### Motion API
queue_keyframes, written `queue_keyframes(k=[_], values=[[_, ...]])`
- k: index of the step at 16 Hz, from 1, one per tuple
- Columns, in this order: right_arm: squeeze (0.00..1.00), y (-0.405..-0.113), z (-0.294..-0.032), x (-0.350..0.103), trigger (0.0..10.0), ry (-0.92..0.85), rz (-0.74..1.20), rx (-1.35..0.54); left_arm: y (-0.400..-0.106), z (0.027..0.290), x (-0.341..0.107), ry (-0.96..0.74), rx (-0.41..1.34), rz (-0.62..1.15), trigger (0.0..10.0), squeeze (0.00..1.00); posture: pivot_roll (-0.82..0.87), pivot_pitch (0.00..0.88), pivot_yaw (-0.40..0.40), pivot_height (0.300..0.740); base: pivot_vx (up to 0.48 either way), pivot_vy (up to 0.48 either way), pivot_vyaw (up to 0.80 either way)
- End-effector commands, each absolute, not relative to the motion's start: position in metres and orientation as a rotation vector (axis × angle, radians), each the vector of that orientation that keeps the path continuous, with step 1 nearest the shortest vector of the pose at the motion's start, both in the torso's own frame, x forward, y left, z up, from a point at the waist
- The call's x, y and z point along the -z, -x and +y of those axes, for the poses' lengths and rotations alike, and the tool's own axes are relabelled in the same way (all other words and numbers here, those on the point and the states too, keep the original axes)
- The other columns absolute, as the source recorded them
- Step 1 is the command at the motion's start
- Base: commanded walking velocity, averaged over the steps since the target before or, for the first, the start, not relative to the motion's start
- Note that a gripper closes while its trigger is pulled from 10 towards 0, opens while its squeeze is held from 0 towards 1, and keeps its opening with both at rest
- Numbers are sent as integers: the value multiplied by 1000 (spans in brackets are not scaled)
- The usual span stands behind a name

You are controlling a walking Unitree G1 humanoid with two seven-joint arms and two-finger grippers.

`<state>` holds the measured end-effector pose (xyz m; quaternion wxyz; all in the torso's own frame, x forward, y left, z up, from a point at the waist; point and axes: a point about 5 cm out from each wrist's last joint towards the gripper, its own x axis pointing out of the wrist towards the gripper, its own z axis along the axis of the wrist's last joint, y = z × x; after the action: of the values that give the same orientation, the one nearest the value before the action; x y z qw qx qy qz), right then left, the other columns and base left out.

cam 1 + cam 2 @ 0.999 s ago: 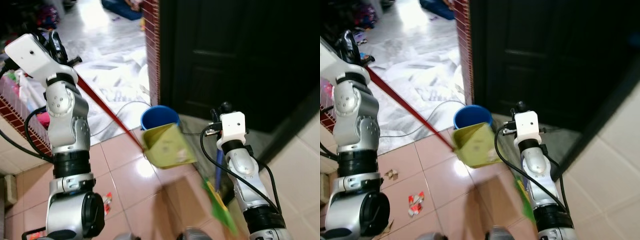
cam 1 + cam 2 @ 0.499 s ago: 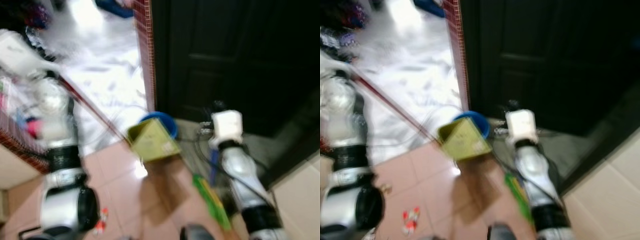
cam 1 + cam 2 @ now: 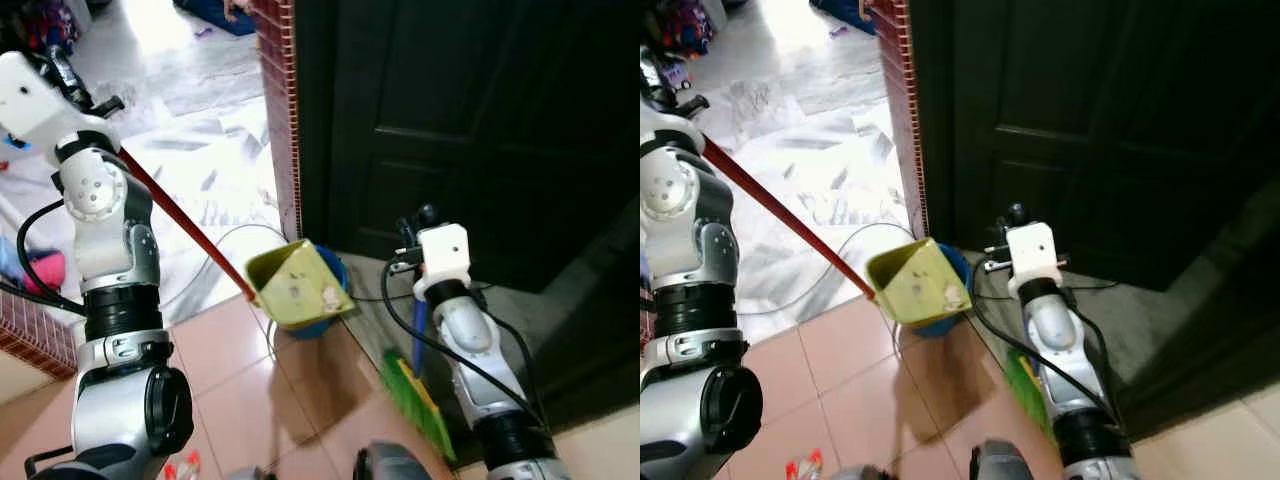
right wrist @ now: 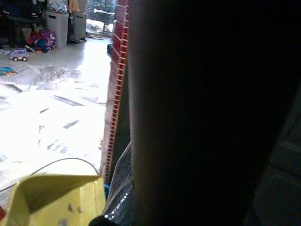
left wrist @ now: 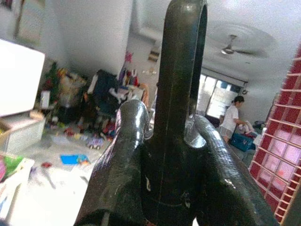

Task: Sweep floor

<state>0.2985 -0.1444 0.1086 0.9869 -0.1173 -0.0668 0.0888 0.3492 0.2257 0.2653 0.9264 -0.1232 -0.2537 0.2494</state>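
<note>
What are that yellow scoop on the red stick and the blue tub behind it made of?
The yellow-green dustpan looks like moulded plastic: matt, thin flat walls, even colour, a few specks of dirt. Its long red handle is smooth with a slight sheen, maybe painted metal or plastic; I cannot tell which. The round blue bucket behind it also looks like plastic, with a smooth rim of uniform colour.

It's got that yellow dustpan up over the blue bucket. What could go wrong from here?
The dustpan hangs tilted over the bucket, covering most of its opening. Tipped off-centre, the bits inside could land on the tiles. A black cable lies on the floor beside the bucket and might snag the red handle or the robot's feet. The broom stands close to the dark door and could knock it.
</note>
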Motion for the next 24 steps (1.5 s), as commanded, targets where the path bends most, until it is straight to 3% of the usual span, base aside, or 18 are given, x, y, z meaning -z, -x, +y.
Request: queue_keyframes(k=[1,8,19,24], values=[[0,-299,-147,-116,10000,247,-167,-169,-345,223,-285,303,-510,-612,10000,0,-109,0,47,740,469,0,0],[0,-298,-148,-116,10000,249,-163,-175,-344,226,-290,217,-552,-651,10000,0,-113,0,42,740,447,0,0],[0,-300,-146,-113,10000,254,-149,-186,-344,211,-308,15,-424,-678,10000,0,-96,0,38,740,0,0,0],[0,-302,-143,-114,10000,250,-155,-190,-345,182,-293,-84,-253,-689,10000,0,-91,0,38,740,0,0,0]])
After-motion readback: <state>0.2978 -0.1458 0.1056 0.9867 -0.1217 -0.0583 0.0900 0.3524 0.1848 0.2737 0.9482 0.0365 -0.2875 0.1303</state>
